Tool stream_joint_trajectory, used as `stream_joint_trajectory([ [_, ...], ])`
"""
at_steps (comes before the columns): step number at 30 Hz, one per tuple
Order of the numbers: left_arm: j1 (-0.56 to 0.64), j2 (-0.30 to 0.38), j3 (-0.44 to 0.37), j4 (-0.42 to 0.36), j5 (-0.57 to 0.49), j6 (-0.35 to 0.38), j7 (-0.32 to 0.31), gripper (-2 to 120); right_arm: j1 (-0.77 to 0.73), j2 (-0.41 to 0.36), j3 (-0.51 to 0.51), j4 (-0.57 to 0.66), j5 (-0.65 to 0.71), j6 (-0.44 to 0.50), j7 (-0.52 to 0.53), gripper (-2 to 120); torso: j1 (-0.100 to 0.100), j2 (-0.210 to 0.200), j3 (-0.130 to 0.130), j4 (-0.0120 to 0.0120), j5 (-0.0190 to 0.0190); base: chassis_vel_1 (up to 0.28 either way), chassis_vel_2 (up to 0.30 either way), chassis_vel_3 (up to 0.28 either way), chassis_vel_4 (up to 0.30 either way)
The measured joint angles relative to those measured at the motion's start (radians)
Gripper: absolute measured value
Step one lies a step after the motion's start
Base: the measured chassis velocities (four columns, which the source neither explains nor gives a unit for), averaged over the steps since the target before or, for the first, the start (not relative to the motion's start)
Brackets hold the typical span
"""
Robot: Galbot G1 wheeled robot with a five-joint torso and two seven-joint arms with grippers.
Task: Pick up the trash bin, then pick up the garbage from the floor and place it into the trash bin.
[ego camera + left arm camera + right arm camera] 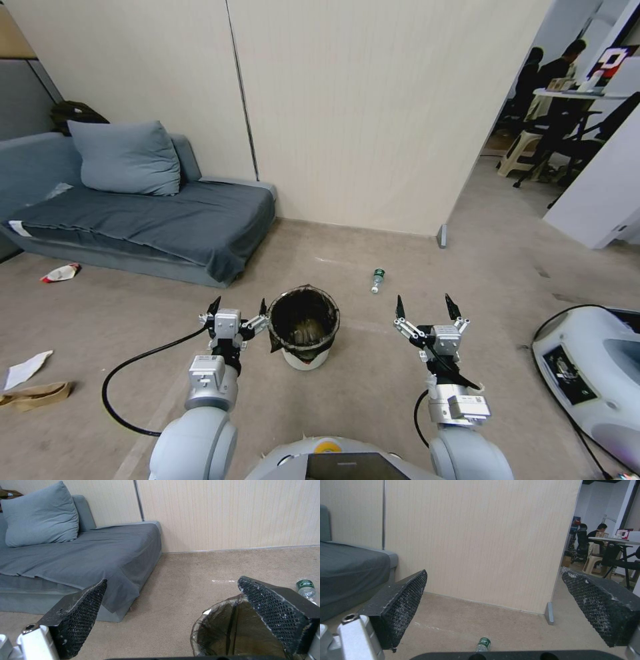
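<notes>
On the floor at far left lie a white paper scrap (pixel 27 368), a brown paper bag (pixel 37 395) and a red-and-white wrapper (pixel 61 272). The left hand (pixel 237 315) hovers spread just beside the trash bin (pixel 304 327), likely lining up on its rim. The bin stands upright, white, with a dark liner folded over. A bottle (pixel 378 281) lies beyond. The right hand (pixel 427 312) waits spread.

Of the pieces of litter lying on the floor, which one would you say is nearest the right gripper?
The small plastic bottle with the green label, lying just ahead of the right gripper. The red-and-white wrapper, white paper scrap and brown paper bag lie far off on the left.
</notes>
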Motion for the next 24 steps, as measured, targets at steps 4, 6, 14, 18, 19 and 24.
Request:
stream_joint_trajectory([
  [4, 0.0, 0.0, 0.0, 0.0, 0.0, 0.0, 0.0, 100, 0.0, 0.0, 0.0, 0.0, 0.0, 0.0, 0.0, 100, 0.0, 0.0, 0.0, 0.0, 0.0, 0.0, 0.0, 0.0, 0.0],
  [6, 0.0, 0.0, 0.0, 0.0, 0.0, 0.0, 0.0, 100, 0.0, 0.0, 0.0, 0.0, 0.0, 0.0, 0.0, 100, 0.0, 0.0, 0.0, -0.0001, 0.0, 0.0, 0.0, 0.0, 0.0],
  [14, 0.0, 0.0, 0.0, 0.0, 0.0, 0.0, 0.0, 100, 0.0, 0.0, 0.0, 0.0, 0.0, 0.0, 0.001, 100, 0.0, 0.0, 0.0, 0.0, 0.0, 0.0, 0.0, 0.0, 0.0],
  [18, 0.0, 0.0, 0.0, 0.0, 0.0, 0.0, 0.0, 100, 0.0, 0.0, 0.0, 0.0, 0.0, 0.0, 0.001, 100, 0.0, 0.0, 0.0, 0.0, 0.0, 0.0, 0.0, 0.0, 0.0],
  [19, 0.0, 0.0, 0.0, 0.0, 0.0, 0.0, 0.0, 100, 0.0, 0.0, 0.0, 0.0, 0.0, 0.0, 0.001, 100, 0.0, 0.0, 0.0, 0.0, 0.0, 0.0, 0.0, 0.0, 0.0],
  [24, 0.0, 0.0, 0.0, 0.0, 0.0, 0.0, 0.0, 100, 0.0, 0.0, 0.0, 0.0, 0.001, 0.0, 0.001, 100, 0.0, 0.0, 0.0, -0.0001, 0.0, 0.0, 0.0, 0.0, 0.0],
])
